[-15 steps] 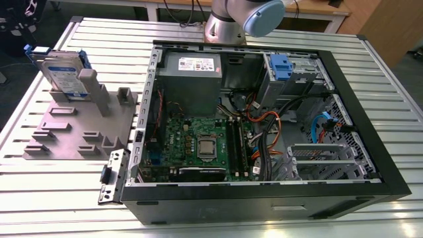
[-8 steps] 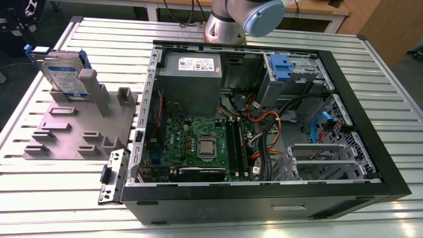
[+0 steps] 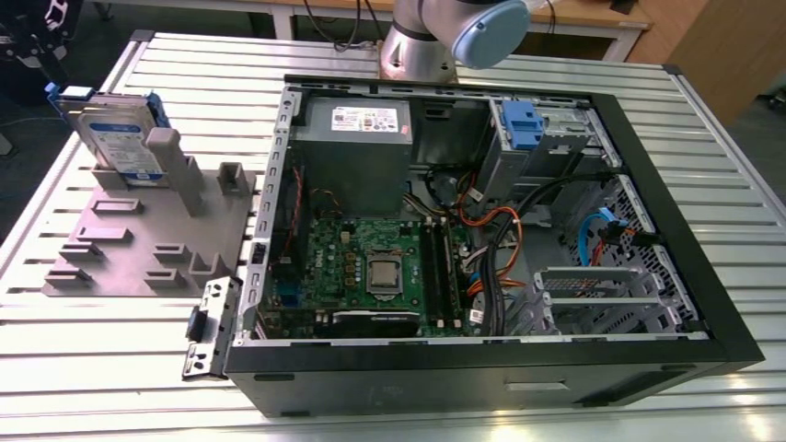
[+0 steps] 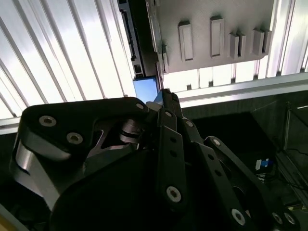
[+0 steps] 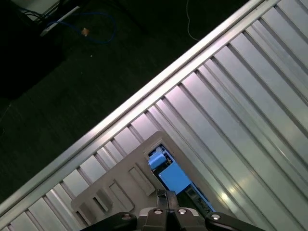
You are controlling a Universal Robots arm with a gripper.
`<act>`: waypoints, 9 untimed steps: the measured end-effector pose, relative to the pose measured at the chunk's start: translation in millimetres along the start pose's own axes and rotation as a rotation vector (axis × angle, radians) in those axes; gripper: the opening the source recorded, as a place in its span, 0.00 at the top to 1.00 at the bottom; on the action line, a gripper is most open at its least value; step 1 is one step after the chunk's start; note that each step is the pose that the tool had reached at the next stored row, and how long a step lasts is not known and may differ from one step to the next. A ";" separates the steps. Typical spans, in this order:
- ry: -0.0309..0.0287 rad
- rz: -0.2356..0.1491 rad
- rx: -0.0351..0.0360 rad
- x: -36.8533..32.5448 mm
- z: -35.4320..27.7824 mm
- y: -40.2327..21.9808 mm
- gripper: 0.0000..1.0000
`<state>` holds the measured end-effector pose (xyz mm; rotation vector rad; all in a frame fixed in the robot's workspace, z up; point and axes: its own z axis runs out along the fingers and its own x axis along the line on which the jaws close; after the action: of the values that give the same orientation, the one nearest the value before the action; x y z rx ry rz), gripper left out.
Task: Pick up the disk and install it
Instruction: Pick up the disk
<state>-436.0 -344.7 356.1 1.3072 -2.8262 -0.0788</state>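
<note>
The disk [image 3: 117, 138] stands upright on edge in a grey fixture [image 3: 123, 239] at the exterior view's left. It is silver with a white-and-blue label and a blue carrier frame. In both wrist views my gripper [image 5: 166, 195] [image 4: 166, 94] hangs above the table with its fingertips pressed together and nothing between them. Just past the tips lies the blue edge of the disk [image 5: 171, 175] [image 4: 146, 89], seated in the fixture [image 5: 120, 183]. The gripper is apart from the disk.
An open computer case [image 3: 687, 304] lies on the slatted metal table [image 3: 74, 331], with motherboard, cables, a grey power supply [image 3: 356, 120] and a drive bay with a blue latch [image 3: 522, 120]. The arm's base [image 3: 424, 41] stands behind the case. Dark floor lies beyond the table edge [image 5: 144, 94].
</note>
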 end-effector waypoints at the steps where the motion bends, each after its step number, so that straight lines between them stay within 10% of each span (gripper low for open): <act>1: 0.0001 0.000 0.0000 0.0 0.0 0.0 0.89; 9: 0.0002 -0.002 0.0000 0.0 0.0 0.0 0.89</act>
<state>-436.0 -344.7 356.1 1.3094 -2.8251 -0.0787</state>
